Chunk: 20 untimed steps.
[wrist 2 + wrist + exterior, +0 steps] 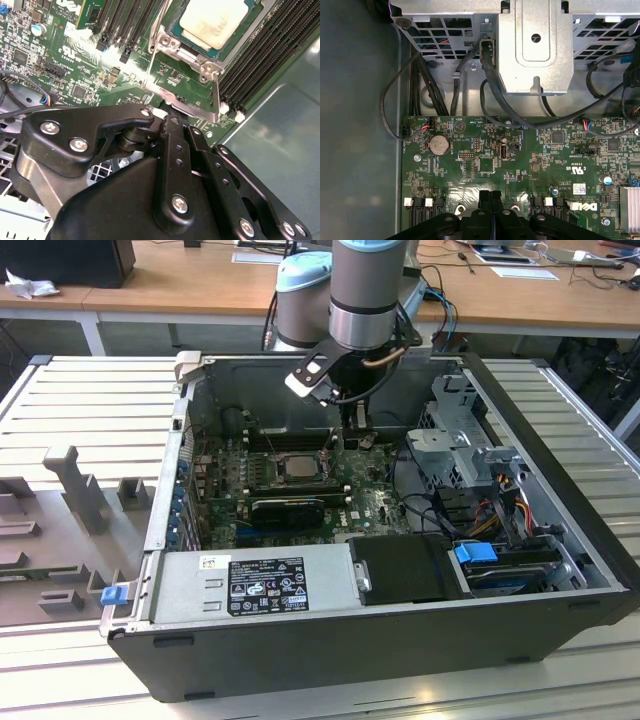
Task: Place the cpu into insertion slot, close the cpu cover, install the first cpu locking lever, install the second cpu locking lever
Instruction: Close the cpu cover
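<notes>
The cpu (298,466) lies in the insertion slot (276,462) on the green board; in the second wrist view its pale face (215,20) shows through the window of the cpu cover (169,44), which lies flat around it. A silvery locking lever (192,106) runs along the socket's edge. My gripper (357,425) hangs inside the case at the exterior view's right of the socket. Its fingers are shut together with nothing between them in both wrist views (169,119) (491,196), and the tips are at the lever; whether they touch it I cannot tell.
Black memory slots (265,55) flank the socket. A long black graphics card (288,508) sits in front of it. A metal drive cage (535,45) with black cables (490,85) stands close beside the gripper. The power supply (250,580) and case walls bound the space.
</notes>
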Each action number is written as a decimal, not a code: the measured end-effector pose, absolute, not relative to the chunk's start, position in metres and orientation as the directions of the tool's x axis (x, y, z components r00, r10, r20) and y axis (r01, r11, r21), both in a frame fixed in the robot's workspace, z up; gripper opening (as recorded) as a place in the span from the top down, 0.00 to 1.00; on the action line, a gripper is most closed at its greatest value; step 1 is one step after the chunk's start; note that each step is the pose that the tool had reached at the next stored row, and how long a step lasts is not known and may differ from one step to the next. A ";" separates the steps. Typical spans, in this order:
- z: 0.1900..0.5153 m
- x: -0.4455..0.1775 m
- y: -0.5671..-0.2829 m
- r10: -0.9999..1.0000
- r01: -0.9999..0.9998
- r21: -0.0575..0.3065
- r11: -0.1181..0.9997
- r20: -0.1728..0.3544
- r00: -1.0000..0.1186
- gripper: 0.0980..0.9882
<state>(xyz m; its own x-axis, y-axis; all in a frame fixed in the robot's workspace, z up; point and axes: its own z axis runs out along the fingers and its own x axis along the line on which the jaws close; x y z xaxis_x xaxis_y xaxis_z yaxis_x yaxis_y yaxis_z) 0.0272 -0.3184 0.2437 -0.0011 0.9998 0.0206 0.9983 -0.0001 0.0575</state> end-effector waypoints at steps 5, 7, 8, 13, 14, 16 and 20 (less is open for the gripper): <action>0.244 0.026 -0.318 1.000 0.998 0.058 0.000 0.021 -0.001 0.99; 0.244 0.025 -0.318 1.000 0.998 0.058 0.000 0.021 -0.001 0.99; 0.244 0.025 -0.318 1.000 0.998 0.058 0.000 0.021 -0.001 0.99; 0.244 0.024 -0.318 1.000 0.998 0.058 0.000 0.021 -0.001 0.99; 0.244 0.024 -0.318 1.000 0.998 0.058 0.000 0.021 -0.001 0.99; 0.244 0.023 -0.318 1.000 0.998 0.058 0.000 0.021 -0.001 0.99; 0.244 0.023 -0.318 1.000 0.998 0.058 0.000 0.021 -0.001 0.99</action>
